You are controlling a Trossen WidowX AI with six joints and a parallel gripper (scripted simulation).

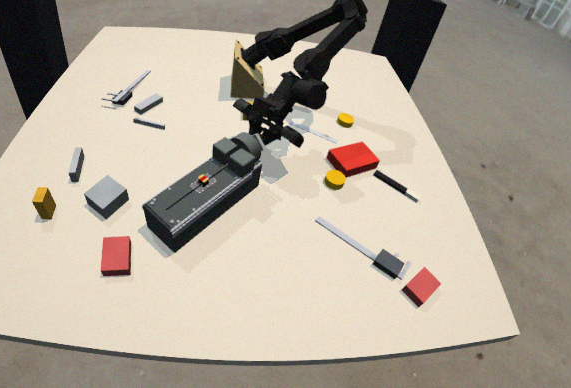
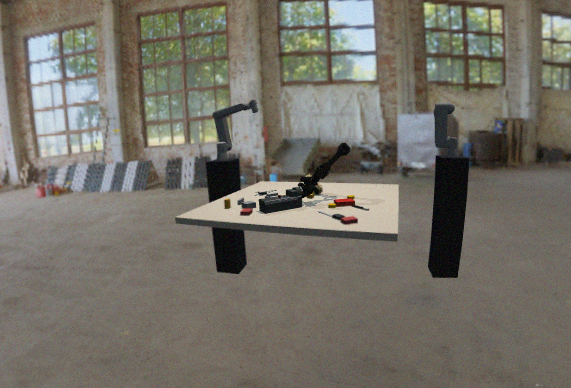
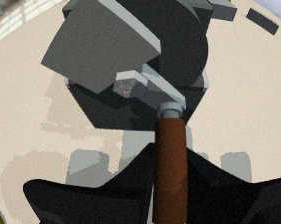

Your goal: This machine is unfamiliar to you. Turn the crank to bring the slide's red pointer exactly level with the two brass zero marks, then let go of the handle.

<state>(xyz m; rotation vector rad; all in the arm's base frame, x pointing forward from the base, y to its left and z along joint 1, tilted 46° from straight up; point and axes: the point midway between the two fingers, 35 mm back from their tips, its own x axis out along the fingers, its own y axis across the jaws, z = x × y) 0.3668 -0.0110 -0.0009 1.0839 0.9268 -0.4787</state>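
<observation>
The dark slide machine [image 1: 215, 215] [image 2: 281, 204] [image 3: 131, 114] stands on the table. Its slide's red pointer [image 1: 203, 178] sits partway along the top slot, with yellow bits close around it. The brass zero marks are too small to tell apart, so whether the pointer is exactly level cannot be told. My gripper [image 1: 264, 134] [image 3: 164, 149] is at the crank end, shut on the brown crank handle [image 3: 171, 145]. The grey crank arm [image 3: 163, 90] runs up and left from the handle in the wrist view. In the top view the gripper hides the handle.
A tan wedge [image 1: 246, 80] stands behind the gripper. A red block [image 1: 353, 158] and yellow discs [image 1: 335, 179] [image 1: 345, 120] lie to the right. A caliper [image 1: 389, 263] lies front right. A grey block [image 1: 106, 196] and a red block [image 1: 116, 255] lie left of the machine.
</observation>
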